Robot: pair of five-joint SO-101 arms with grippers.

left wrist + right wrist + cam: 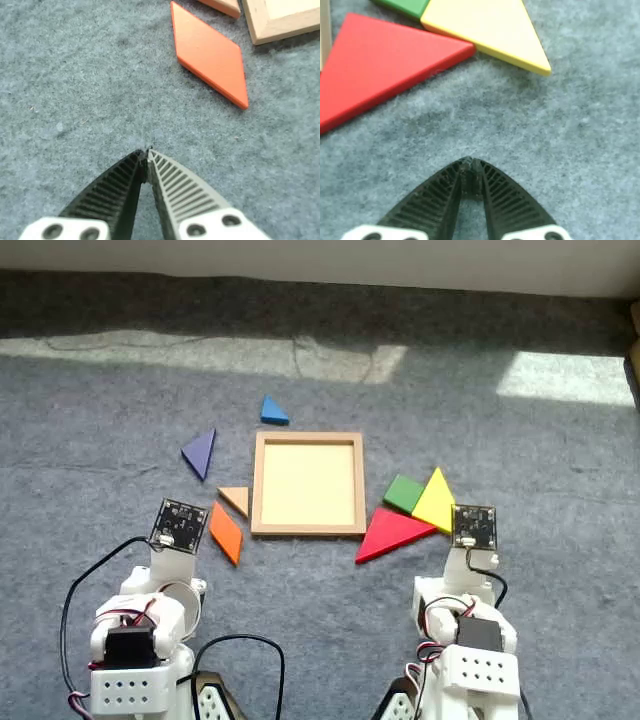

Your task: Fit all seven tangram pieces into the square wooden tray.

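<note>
A grey carpet-like cover (pixel 120 390) spreads over the table, and the square wooden tray (pixel 307 438) lies flat in the middle of it. A blue triangle (pixel 273 411) sits just past the tray's far edge, with a purple triangle (pixel 201 451), a tan triangle (pixel 237 499) and an orange parallelogram (pixel 226 532) on its left. On its right a green square (pixel 403 493), a yellow triangle (pixel 436 502) and a red triangle (pixel 393 532) lie touching.

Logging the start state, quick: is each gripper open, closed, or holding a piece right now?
Left gripper: closed, holding nothing.
Right gripper: closed, holding nothing.
</note>
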